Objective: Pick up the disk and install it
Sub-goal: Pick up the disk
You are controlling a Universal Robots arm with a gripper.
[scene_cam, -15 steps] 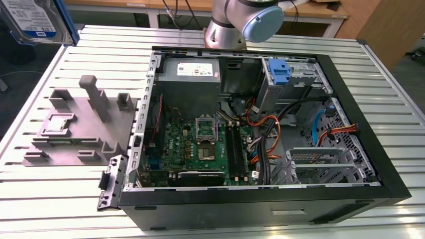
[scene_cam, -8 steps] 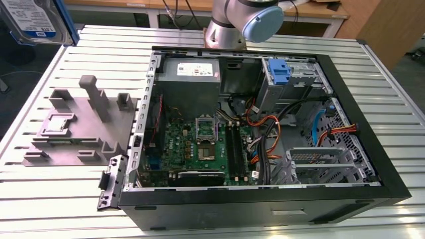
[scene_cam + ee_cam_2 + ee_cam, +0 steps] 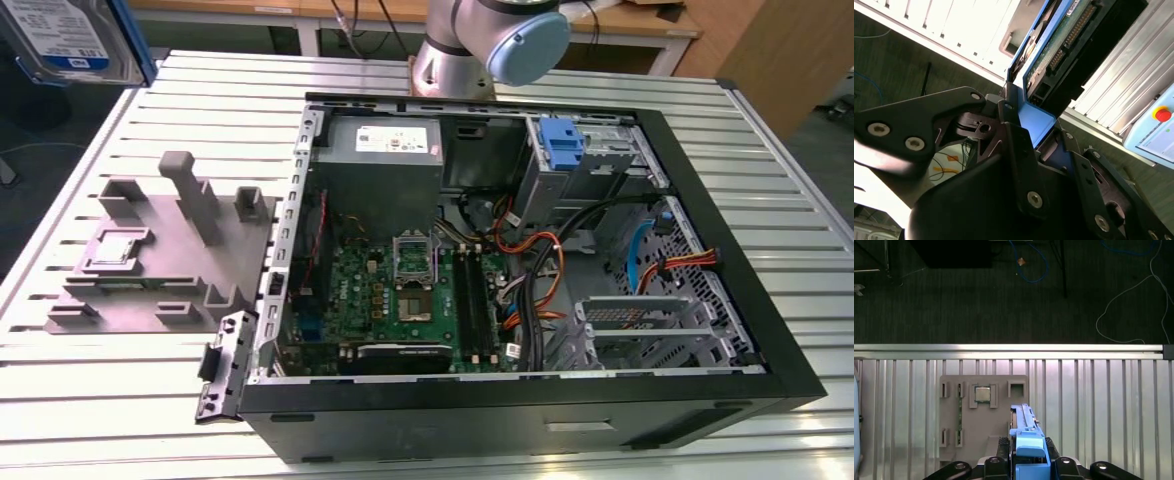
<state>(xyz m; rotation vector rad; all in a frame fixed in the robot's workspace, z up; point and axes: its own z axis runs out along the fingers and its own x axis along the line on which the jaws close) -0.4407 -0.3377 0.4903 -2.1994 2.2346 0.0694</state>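
The hand (image 3: 1026,456) is clamped on the disk (image 3: 1024,426) — it grips the blue carrier from both sides. The disk stands on edge, with its long axis running straight out from the hand. In the exterior view the disk (image 3: 64,38) hangs high at the far corner on the exterior view's left, raised over the bench (image 3: 107,400) near the grey holder (image 3: 160,260). The open case (image 3: 534,400) lies well apart, toward the exterior view's right — its bay, with a blue bracket (image 3: 566,150), sits at the case's far right corner. The disk is lifted but not yet installed.
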